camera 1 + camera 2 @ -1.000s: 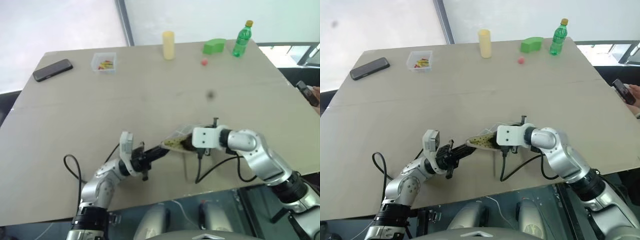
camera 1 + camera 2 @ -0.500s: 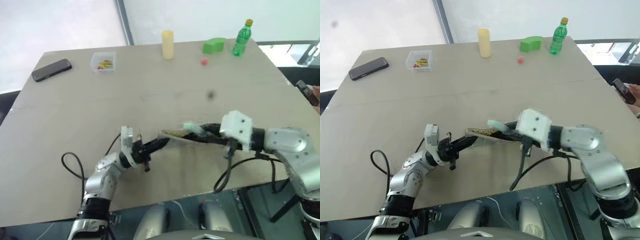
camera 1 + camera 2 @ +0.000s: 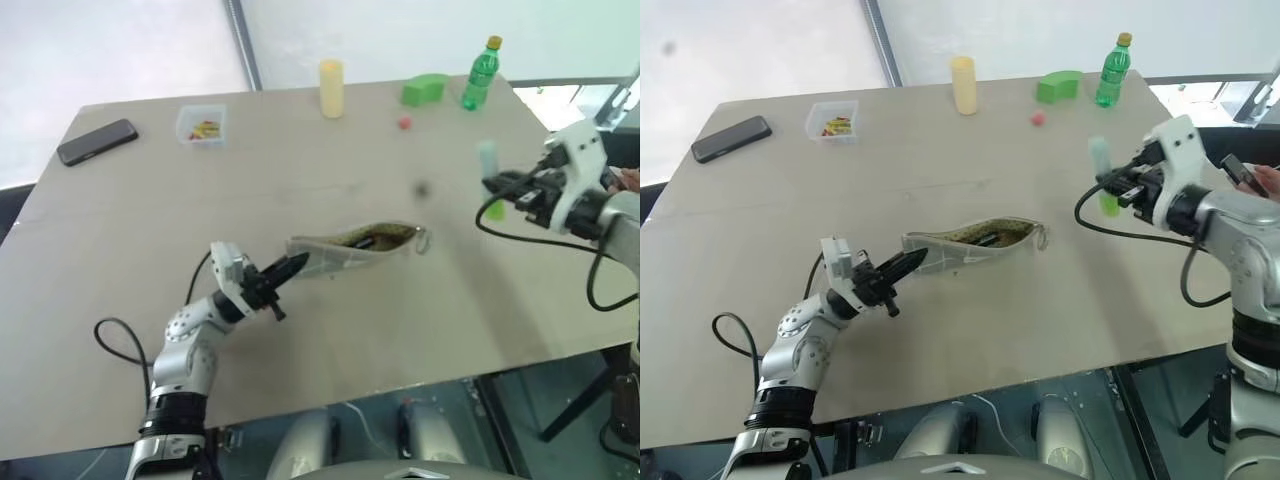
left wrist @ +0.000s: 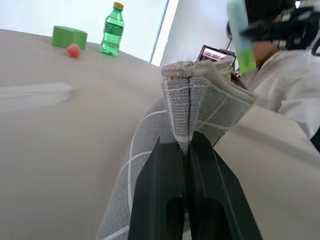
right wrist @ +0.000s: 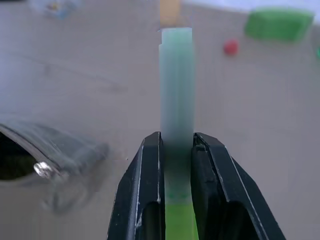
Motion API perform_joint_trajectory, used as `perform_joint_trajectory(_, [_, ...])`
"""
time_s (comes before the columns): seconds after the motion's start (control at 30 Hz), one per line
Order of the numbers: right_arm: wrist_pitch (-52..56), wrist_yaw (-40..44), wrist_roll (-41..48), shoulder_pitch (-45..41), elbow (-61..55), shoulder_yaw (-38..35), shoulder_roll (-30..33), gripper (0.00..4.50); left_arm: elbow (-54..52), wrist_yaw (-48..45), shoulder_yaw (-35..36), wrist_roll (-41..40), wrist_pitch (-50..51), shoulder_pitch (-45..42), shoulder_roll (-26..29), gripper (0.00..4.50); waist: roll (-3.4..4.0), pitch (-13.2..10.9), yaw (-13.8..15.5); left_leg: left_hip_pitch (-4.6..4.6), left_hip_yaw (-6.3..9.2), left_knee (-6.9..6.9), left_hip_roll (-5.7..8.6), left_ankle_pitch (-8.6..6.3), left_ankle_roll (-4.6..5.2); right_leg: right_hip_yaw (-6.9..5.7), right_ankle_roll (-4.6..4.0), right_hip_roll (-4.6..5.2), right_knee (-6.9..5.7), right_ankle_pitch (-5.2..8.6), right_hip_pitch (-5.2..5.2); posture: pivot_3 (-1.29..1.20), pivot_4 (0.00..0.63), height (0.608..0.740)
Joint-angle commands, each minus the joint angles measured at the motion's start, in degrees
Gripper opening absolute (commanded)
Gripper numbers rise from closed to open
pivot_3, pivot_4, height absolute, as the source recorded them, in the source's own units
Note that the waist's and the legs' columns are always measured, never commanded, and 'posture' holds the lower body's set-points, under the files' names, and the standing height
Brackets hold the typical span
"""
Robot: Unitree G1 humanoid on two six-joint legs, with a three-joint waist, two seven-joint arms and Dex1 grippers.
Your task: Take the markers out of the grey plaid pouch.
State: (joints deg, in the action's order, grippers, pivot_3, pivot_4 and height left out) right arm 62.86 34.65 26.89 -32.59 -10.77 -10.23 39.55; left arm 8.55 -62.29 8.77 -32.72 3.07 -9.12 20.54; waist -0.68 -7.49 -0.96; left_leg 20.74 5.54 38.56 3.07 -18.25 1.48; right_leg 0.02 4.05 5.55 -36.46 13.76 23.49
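The grey plaid pouch (image 3: 355, 245) lies near the middle of the table, its mouth open upward with something dark showing inside. My left gripper (image 3: 290, 267) is shut on the pouch's left end, and the left wrist view shows the fabric (image 4: 200, 100) pinched between the black fingers (image 4: 165, 170). My right gripper (image 3: 497, 185) hangs above the table's right side, well clear of the pouch. It is shut on a pale teal marker (image 3: 489, 165) with a green lower end. In the right wrist view this marker (image 5: 176, 90) stands upright between the fingers.
Along the far edge stand a black phone (image 3: 97, 141), a clear box of small items (image 3: 201, 125), a yellow cylinder (image 3: 331, 75), a green block (image 3: 424, 90), a small red ball (image 3: 404, 122) and a green bottle (image 3: 478, 75). A person's hand with a phone (image 3: 1252, 178) is at the right edge.
My right gripper drew the teal marker out of the pouch and swung it up and to the right. The left gripper kept its grip and shifted slightly left.
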Motion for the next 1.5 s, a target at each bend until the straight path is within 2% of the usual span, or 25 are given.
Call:
perform_joint_trajectory(0.03, [-2.17,2.07,-2.2,-0.8,4.12,5.19,1.37,0.26,-2.45,-0.01,1.05,-0.82,-0.19,0.28,0.77,0.0,0.05,-0.03,0.09,0.03,0.0,0.0,0.0,0.0,0.0,0.0,0.0,0.0,0.0,0.0,0.04,0.0,0.15,0.74])
perform_joint_trajectory(0.3, [-5.04,5.28,-4.26,-0.06,12.81,9.62,2.28,0.26,-8.73,0.3,2.48,-4.9,2.69,4.34,0.33,0.0,0.05,-0.03,0.21,0.12,0.07,-0.03,0.02,0.0,0.01,-0.07,0.0,0.02,0.15,0.0,0.04,0.0,0.15,0.74])
perform_joint_trajectory(0.37, [-5.42,5.51,-4.61,0.05,13.29,9.68,2.32,1.32,-9.53,0.25,2.32,-5.41,3.3,5.02,0.36,0.0,0.04,-0.03,0.32,0.1,0.08,-0.03,0.03,0.0,0.01,-0.06,0.0,0.03,0.15,0.0,0.01,0.0,0.15,0.74])
perform_joint_trajectory(0.4, [-5.53,5.52,-4.75,0.15,13.27,9.66,2.34,1.59,-9.9,0.03,2.26,-6.01,3.8,5.17,0.26,0.0,0.05,-0.03,0.37,0.1,0.09,-0.03,0.04,0.0,0.01,-0.08,0.0,0.03,0.15,0.0,0.01,0.0,0.15,0.74])
perform_joint_trajectory(0.43, [-5.5,5.46,-4.63,0.37,12.94,9.28,2.27,2.06,-10.34,-0.36,2.08,-6.62,4.31,5.29,0.18,0.0,0.05,-0.04,0.39,0.11,0.09,-0.02,0.04,0.0,0.01,-0.08,0.0,0.03,0.15,0.0,0.01,0.0,0.15,0.74])
perform_joint_trajectory(0.53, [-6.2,5.23,-4.01,1.67,9.91,7.4,2.51,3.69,-11.66,-1.49,1.52,-8.6,6.28,5.32,0.13,0.0,0.06,-0.04,0.28,0.12,0.09,-0.03,0.05,0.0,0.01,-0.08,0.0,0.03,0.14,0.0,0.02,0.0,0.15,0.74])
perform_joint_trajectory(0.57, [-7.47,5.65,-3.59,2.53,7.82,6.39,2.86,4.04,-12.2,-1.7,1.43,-9.47,7.23,5.24,0.06,0.0,0.06,-0.04,0.28,0.11,0.09,-0.04,0.05,0.0,0.01,-0.07,0.0,0.03,0.14,0.0,0.03,0.0,0.15,0.74])
perform_joint_trajectory(0.73, [-5.87,9.15,7.22,6.76,-10.66,-6.93,5.56,4.04,-17.28,-1.82,-0.91,-15.07,16.28,4.65,0.62,0.0,0.22,-0.14,0.45,0.25,0.17,-0.05,0.08,-0.01,0.01,-0.13,0.01,0.05,0.21,0.0,0.06,0.0,0.15,0.74])
perform_joint_trajectory(0.87, [2.21,6.81,19.66,4.05,-19.83,-14.6,5.63,4.04,-20.53,-2.46,-2.12,-20.78,24.15,4.31,1.59,0.0,0.21,-0.15,0.34,0.19,0.25,-0.06,0.07,-0.01,0.02,-0.17,0.01,0.03,0.25,0.0,-0.02,0.0,0.15,0.74])
perform_joint_trajectory(1.03, [11.02,1.43,31.54,0.19,-23.37,-13.89,4.73,4.04,-17.19,-4.34,-3.57,-18.6,25.14,4.26,2.33,0.0,0.22,-0.15,0.24,0.04,0.19,-0.06,0.02,-0.01,0.03,-0.12,0.01,-0.01,0.18,0.0,-0.09,0.0,0.15,0.74])
perform_joint_trajectory(1.27, [13.82,-0.12,38.75,1.06,-26.6,-6.79,4.65,4.04,-14.61,-7.29,-4.82,-13.87,20.7,5.93,2.1,0.0,0.22,-0.15,0.4,0.1,0.18,-0.06,0.07,-0.01,0.03,-0.13,0.0,0.0,0.25,0.0,-0.07,0.0,0.15,0.74])
perform_joint_trajectory(1.37, [13.59,1.1,39.23,2.01,-26.59,-2.08,5.66,3.16,-15.79,-7.9,-5.32,-12.9,19.32,8.02,1.74,0.0,0.22,-0.15,0.38,0.12,0.2,-0.1,0.06,-0.02,0.03,-0.15,0.01,0.02,0.33,0.0,-0.07,0.0,0.15,0.74])
perform_joint_trajectory(1.43, [13.0,1.12,38.07,2.4,-25.26,0.57,5.68,2.22,-16.67,-7.94,-5.62,-12.62,18.77,9.12,1.53,0.0,0.22,-0.15,0.37,0.12,0.2,-0.1,0.07,-0.02,0.04,-0.15,0.01,0.04,0.34,0.0,-0.08,0.0,0.15,0.74])
perform_joint_trajectory(1.47, [12.66,1.09,37.57,2.48,-24.66,1.45,5.74,2.02,-16.83,-7.98,-5.67,-12.46,18.51,9.42,1.42,0.0,0.22,-0.15,0.37,0.11,0.2,-0.1,0.06,-0.02,0.04,-0.15,0.01,0.03,0.34,0.0,-0.08,0.0,0.15,0.74])
perform_joint_trajectory(1.5, [12.31,1.06,37.1,2.5,-24.16,2.14,5.84,2.02,-16.93,-8.01,-5.65,-12.32,18.29,9.63,1.32,0.0,0.22,-0.15,0.38,0.11,0.2,-0.1,0.07,-0.02,0.04,-0.15,0.01,0.03,0.33,0.0,-0.08,0.0,0.15,0.74])
